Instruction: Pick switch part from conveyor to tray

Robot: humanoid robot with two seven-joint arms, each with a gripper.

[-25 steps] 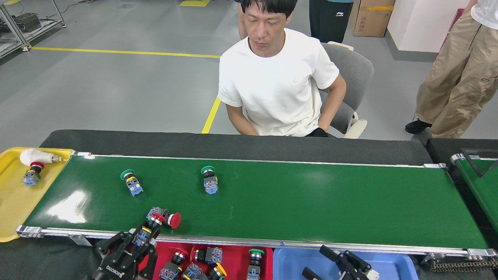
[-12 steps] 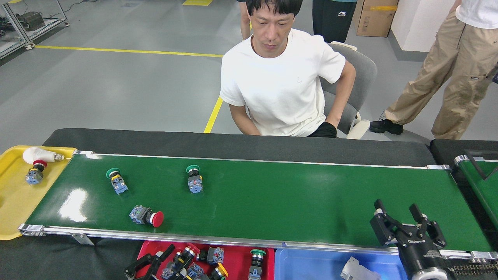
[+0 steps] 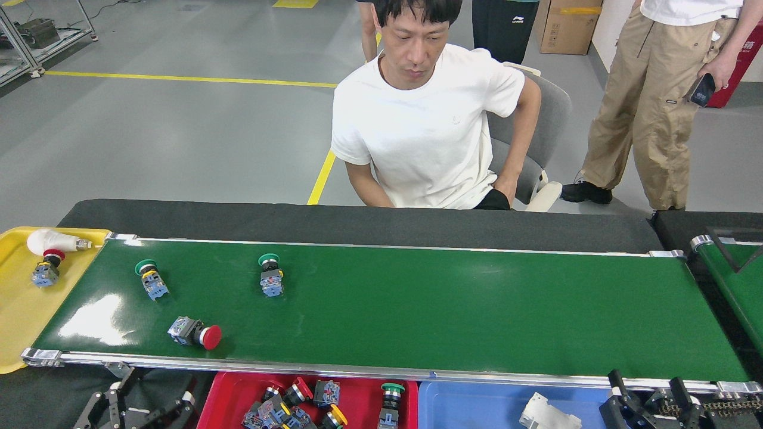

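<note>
Yellow tray (image 3: 24, 310) at 9 o'clock, cut off by the frame edge; on it a white bulb (image 3: 50, 241) and a red-capped switch (image 3: 46, 271).

My left gripper (image 3: 140, 402) sits low at 7 o'clock, below the conveyor (image 3: 417, 310) rail, dark against dark cloth and partly cropped; fingers look spread with nothing between them, but I cannot tell for sure.

On the belt, all at its left end: a green-capped switch part (image 3: 151, 280) near 9, a red mushroom switch part (image 3: 194, 333) lying on its side close to the near rail, and a second green-capped switch part (image 3: 270, 277) just right of them.

Red tray (image 3: 232, 396) at 6 o'clock holds a jumble of switches, bottom cropped, count unclear. Blue tray (image 3: 471, 402) beside it holds a white piece (image 3: 548, 412), cut off.

My right gripper (image 3: 653, 396) at 5 o'clock: only two black finger tips show, apart, empty.

Seated person (image 3: 426, 125) behind the belt at 12; another person standing (image 3: 656, 101) at 2, head cropped.
</note>
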